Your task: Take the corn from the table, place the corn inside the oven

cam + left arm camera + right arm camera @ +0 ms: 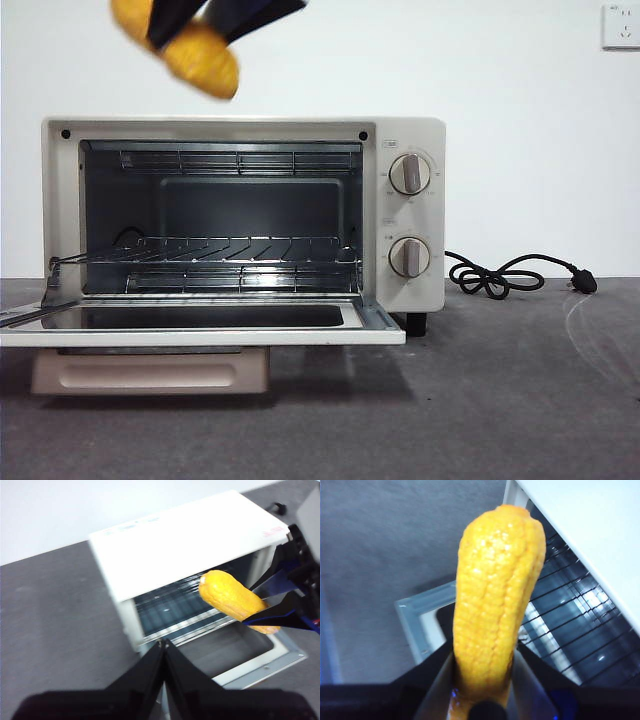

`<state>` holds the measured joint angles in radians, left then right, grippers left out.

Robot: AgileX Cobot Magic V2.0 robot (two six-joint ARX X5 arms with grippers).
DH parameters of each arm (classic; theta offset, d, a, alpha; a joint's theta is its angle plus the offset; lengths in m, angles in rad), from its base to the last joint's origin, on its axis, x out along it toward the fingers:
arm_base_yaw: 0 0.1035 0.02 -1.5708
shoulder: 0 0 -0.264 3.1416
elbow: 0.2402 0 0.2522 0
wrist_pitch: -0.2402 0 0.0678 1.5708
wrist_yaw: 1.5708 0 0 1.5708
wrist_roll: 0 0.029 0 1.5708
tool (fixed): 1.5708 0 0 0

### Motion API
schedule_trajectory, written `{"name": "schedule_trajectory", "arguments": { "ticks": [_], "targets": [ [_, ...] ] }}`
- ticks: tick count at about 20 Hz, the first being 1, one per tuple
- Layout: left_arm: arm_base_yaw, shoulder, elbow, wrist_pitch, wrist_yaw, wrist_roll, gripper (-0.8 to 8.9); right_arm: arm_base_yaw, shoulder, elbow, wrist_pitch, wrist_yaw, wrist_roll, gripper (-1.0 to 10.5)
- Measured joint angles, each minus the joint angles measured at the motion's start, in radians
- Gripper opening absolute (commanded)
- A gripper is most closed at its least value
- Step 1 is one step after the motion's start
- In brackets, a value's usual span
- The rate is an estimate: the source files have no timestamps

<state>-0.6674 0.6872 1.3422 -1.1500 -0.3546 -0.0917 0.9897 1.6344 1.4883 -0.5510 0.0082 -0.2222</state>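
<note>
The yellow-orange corn (200, 58) hangs in the air above the oven's top left corner, tilted, with my right gripper (205, 20) shut on it. In the right wrist view the corn (495, 595) stands up out of the right gripper (482, 655), over the open door and wire rack. The cream-white oven (415, 130) stands on the dark grey table (520, 400), its door (200, 335) folded down flat. My left gripper (164, 647) is shut on nothing, off to the oven's left side, and sees the corn (232, 600) held by the right gripper (265, 605).
A wire rack (240, 250) sits at mid height inside the oven cavity. The black cord and plug (500, 275) lie on the table to the oven's right. A wall socket (620, 25) is at the top right.
</note>
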Motion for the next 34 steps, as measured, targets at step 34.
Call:
{"name": "schedule_trajectory", "arguments": {
  "ticks": [34],
  "targets": [
    [-0.001,-0.146,0.000,-0.173,-0.117,-0.078,-0.05,0.034,0.411,0.000,0.410,0.682,-0.490,-0.1]
  ]
}}
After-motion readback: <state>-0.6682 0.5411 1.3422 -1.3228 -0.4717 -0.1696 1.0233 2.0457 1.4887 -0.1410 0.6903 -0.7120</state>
